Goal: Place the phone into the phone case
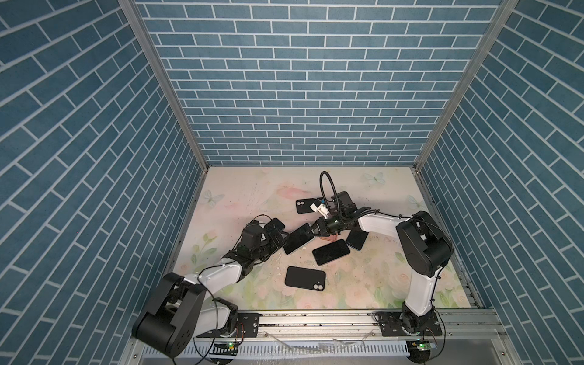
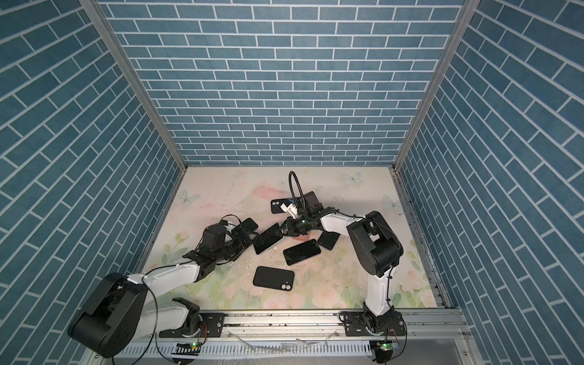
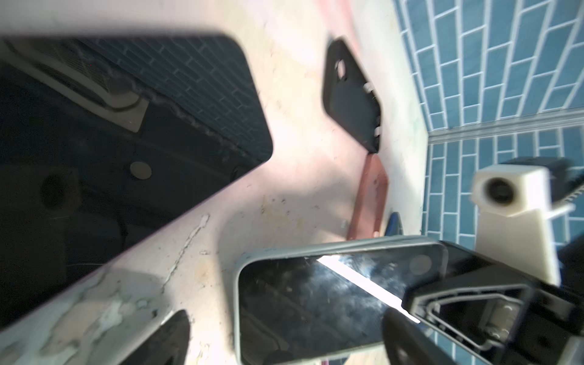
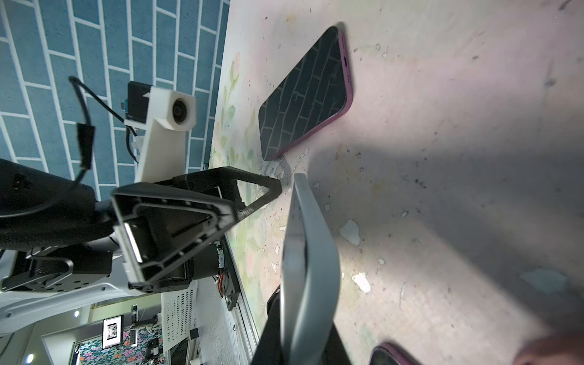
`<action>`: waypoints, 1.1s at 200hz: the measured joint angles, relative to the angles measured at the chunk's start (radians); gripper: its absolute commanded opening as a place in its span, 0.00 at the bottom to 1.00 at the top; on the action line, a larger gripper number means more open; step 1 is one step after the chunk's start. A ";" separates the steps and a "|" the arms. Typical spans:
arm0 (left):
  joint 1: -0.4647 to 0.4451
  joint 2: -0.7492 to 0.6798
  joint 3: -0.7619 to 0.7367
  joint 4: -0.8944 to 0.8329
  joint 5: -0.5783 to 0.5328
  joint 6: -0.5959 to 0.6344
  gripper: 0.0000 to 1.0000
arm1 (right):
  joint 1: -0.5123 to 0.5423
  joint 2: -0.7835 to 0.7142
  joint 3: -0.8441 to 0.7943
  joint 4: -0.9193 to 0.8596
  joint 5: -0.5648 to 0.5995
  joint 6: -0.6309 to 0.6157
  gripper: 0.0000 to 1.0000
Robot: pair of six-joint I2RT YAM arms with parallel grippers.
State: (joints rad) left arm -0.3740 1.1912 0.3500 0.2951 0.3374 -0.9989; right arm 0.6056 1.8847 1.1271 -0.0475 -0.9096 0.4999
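A dark-screened phone sits inside a grey phone case whose rim wraps its edge. It is tilted up off the mat at mid-table. My right gripper is shut on its right end, one finger lying over the screen. My left gripper stands open at the phone's other end, with a finger on each side of it. Whether they touch it I cannot tell.
Loose on the floral mat: a phone, a second phone, a black case near the front, another black case at the back, a pink case, and a phone beside my left wrist.
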 measured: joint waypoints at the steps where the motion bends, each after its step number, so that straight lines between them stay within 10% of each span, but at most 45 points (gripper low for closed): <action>1: 0.002 -0.004 0.000 -0.002 0.001 0.003 1.00 | -0.003 -0.001 0.000 0.000 -0.001 0.000 0.00; 98: 0.101 0.040 0.137 0.169 0.396 0.123 0.97 | -0.080 -0.164 0.009 0.132 -0.219 0.097 0.00; 220: 0.074 0.081 0.131 0.570 0.491 -0.014 0.32 | -0.085 -0.145 0.008 0.419 -0.376 0.316 0.00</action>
State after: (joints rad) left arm -0.3000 1.2724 0.4808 0.8654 0.8288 -1.0130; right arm 0.5201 1.7393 1.1351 0.3714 -1.2854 0.8158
